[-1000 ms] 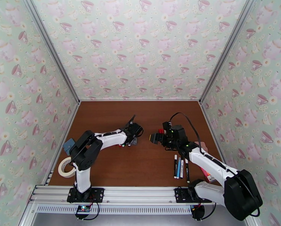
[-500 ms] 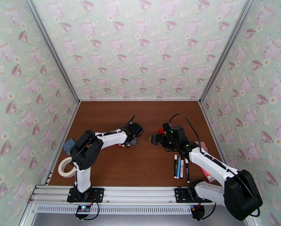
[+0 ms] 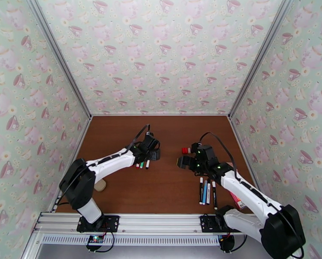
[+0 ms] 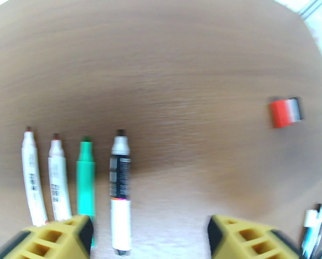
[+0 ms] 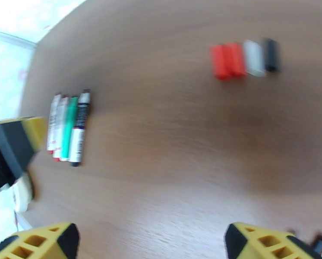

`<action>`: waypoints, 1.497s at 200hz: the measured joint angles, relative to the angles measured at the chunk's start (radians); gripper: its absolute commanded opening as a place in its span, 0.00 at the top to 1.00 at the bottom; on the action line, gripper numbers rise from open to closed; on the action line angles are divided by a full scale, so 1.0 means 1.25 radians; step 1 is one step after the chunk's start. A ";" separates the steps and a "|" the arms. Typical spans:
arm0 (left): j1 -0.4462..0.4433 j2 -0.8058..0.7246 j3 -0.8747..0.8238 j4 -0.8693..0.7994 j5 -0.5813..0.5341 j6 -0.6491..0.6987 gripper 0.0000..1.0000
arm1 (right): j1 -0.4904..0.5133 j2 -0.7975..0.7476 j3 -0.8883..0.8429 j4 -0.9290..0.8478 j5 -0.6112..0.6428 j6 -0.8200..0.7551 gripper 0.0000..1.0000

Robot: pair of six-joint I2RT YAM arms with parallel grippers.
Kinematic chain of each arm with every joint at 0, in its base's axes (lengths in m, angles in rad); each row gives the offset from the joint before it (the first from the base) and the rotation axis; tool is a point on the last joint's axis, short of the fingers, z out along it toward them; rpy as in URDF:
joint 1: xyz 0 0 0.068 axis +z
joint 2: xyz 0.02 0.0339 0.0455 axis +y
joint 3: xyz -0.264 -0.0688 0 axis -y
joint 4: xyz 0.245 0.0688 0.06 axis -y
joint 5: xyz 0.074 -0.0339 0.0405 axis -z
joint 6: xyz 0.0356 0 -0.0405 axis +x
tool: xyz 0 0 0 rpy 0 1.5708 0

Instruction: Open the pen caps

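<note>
We find the capped pens (image 3: 208,193) nearest, on the right. Farther in, the left gripper (image 4: 148,232) hangs spread and empty over four uncapped pens (image 4: 86,178). The right gripper (image 5: 152,240) is likewise spread and empty. Beyond it, four pen caps (image 5: 244,60) lie side by side on the table (image 3: 118,134).

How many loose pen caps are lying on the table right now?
4, side by side in one row: a red cap, a second red cap, a white cap, a black cap. Others may be hidden from view.
</note>
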 measured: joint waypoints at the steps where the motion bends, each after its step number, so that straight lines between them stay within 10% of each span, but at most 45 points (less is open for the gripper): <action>1: 0.000 -0.002 -0.002 0.003 0.004 0.000 0.00 | 0.000 -0.002 0.000 -0.004 0.004 0.000 0.21; 101: -0.010 -0.132 -0.191 0.326 0.293 0.021 0.00 | 0.000 0.007 -0.046 -0.185 0.180 0.063 0.60; 299: 0.026 -0.199 -0.318 0.509 0.334 -0.063 0.00 | -0.060 0.164 -0.061 -0.123 0.236 0.041 0.70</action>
